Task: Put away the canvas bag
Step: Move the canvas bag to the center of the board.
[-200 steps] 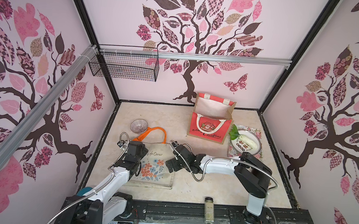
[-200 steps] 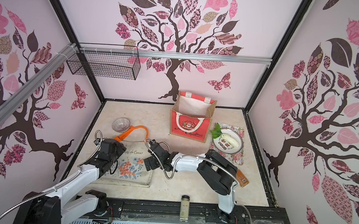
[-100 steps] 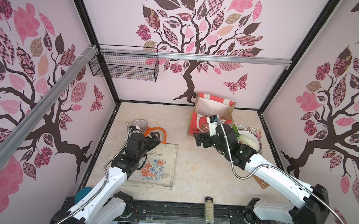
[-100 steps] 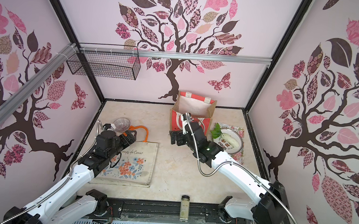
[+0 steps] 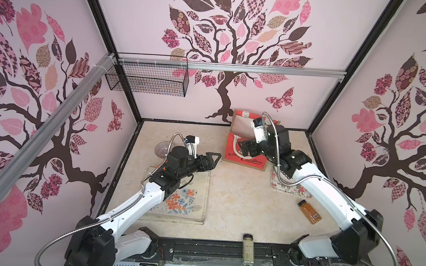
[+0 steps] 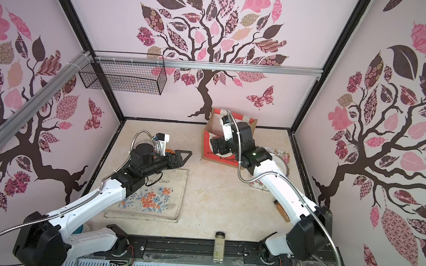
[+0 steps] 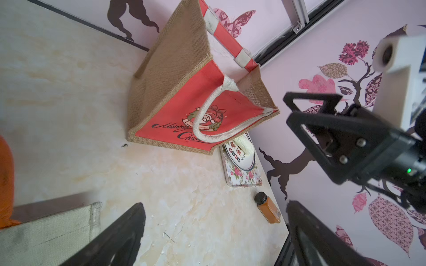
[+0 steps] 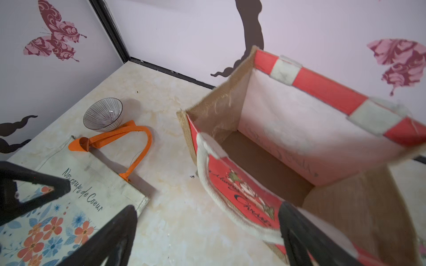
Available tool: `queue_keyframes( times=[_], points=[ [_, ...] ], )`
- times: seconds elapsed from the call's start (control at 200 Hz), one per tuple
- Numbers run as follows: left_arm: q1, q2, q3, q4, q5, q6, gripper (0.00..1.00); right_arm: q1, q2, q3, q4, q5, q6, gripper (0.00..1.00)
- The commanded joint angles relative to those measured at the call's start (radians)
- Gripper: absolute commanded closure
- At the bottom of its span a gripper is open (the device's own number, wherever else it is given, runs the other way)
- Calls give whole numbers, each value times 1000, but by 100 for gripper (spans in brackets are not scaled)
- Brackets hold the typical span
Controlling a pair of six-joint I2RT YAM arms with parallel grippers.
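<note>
Left wrist: fingers (image 7: pixel 119 235) now off canvas bag (image 7: pixel 50 232)

Both top views hang high at the front, side by side, looking down and back over the whole surface (image 5: pixel 240 200) to the rear wall (image 5: pixel 214 35). The left wrist camera sits low, looking across at the red bag (image 7: pixel 202 110) side-on. The right wrist camera is close above that bag's open mouth, with the canvas bag (image 8: pixel 96 184) at the frame's edge. All four views share the red bag.
</note>
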Motion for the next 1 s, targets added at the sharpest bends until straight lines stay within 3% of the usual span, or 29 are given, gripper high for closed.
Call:
queue_keyframes(
  times=[0.0,0.1,0.265,0.36,0.54,0.61,0.81,0.995],
  points=[
    [2,-22,48,24,52,44,2,-1,126,151,-140,-38,-238,4],
    [8,-44,28,7,80,57,2,-5,220,217,-187,-98,-342,10],
    [46,-56,40,-82,178,99,2,-6,316,268,-187,-111,-357,18],
    [77,-83,22,-101,187,93,2,-2,345,260,-139,-172,-351,37],
    [123,-128,-5,-127,179,82,2,7,357,265,-138,-121,-350,68],
    [125,-133,-5,-141,171,87,2,7,331,255,-143,-115,-359,75],
    [127,-128,18,-190,168,126,2,12,230,238,-228,-139,-354,85],
    [125,-203,6,-187,183,185,2,100,69,51,-211,-104,-305,87]
  ],
)
